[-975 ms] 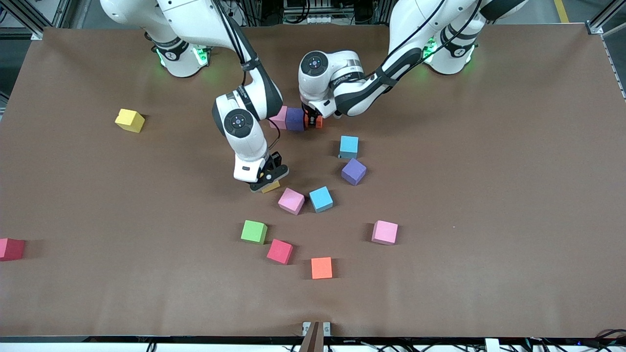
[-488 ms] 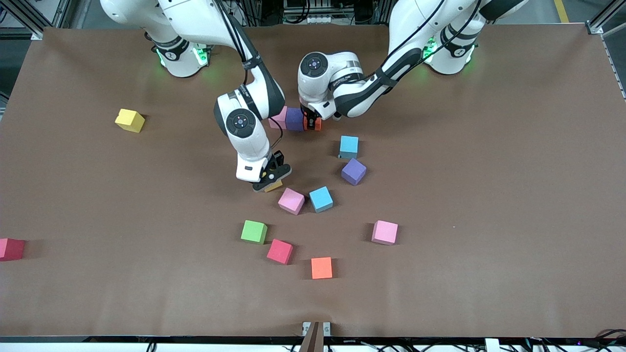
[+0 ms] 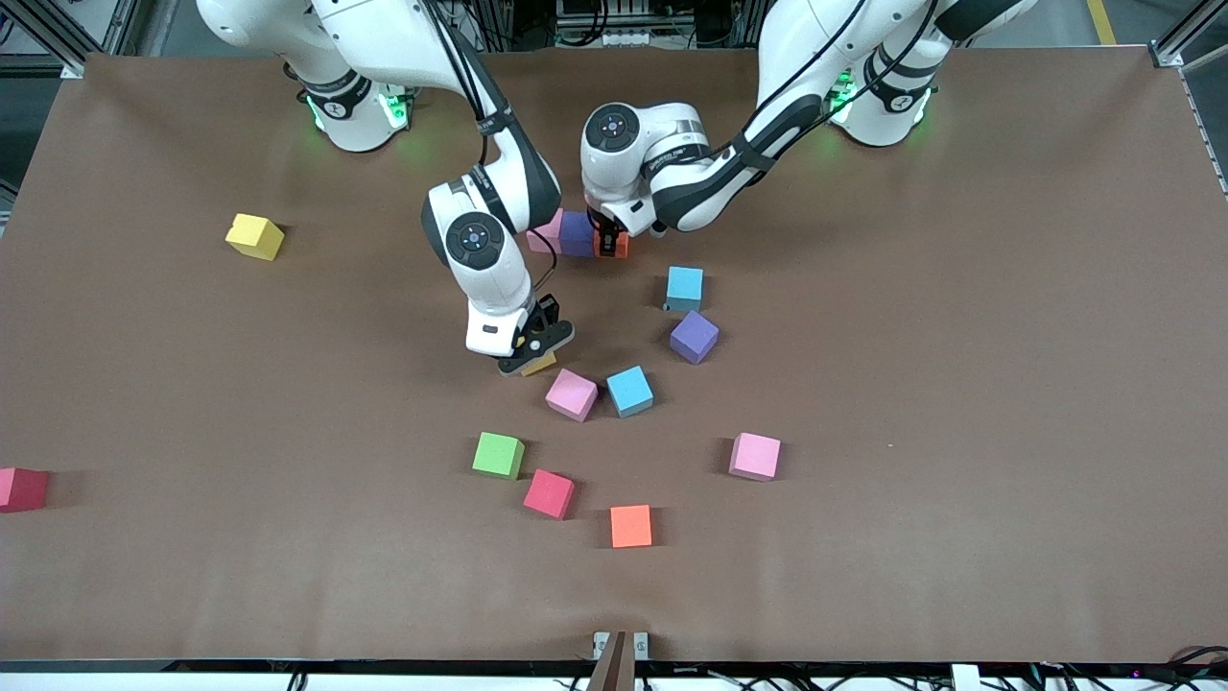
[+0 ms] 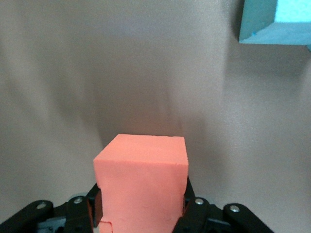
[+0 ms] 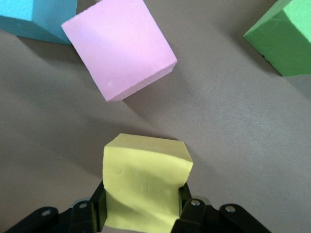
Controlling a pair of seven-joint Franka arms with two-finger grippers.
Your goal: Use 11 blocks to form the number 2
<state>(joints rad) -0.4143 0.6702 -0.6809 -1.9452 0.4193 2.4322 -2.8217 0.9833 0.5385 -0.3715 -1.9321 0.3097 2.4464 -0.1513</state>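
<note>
My left gripper (image 3: pixel 608 242) is shut on an orange block (image 4: pixel 141 182), which sits right beside a purple block (image 3: pixel 576 233) and a pink block (image 3: pixel 548 230) in a row. My right gripper (image 3: pixel 531 359) is shut on a yellow block (image 5: pixel 146 187), low over the table by a loose pink block (image 3: pixel 572 394) and a blue block (image 3: pixel 629 391). Both also show in the right wrist view, the pink block (image 5: pixel 119 53) and the blue block (image 5: pixel 36 19), along with a green block (image 5: pixel 286 41). A second blue block (image 4: pixel 277 22) shows in the left wrist view.
Loose on the table lie a blue block (image 3: pixel 685 288), a purple block (image 3: pixel 694 337), a green block (image 3: pixel 498 455), a red block (image 3: pixel 549 493), an orange block (image 3: pixel 631 526), a pink block (image 3: pixel 754 456), a yellow block (image 3: pixel 254 236) and a red block (image 3: pixel 21 488) at the table's edge.
My right gripper has carried the yellow block a little toward the left arm's end and the bases. My left gripper has edged the orange block closer to the purple block.
</note>
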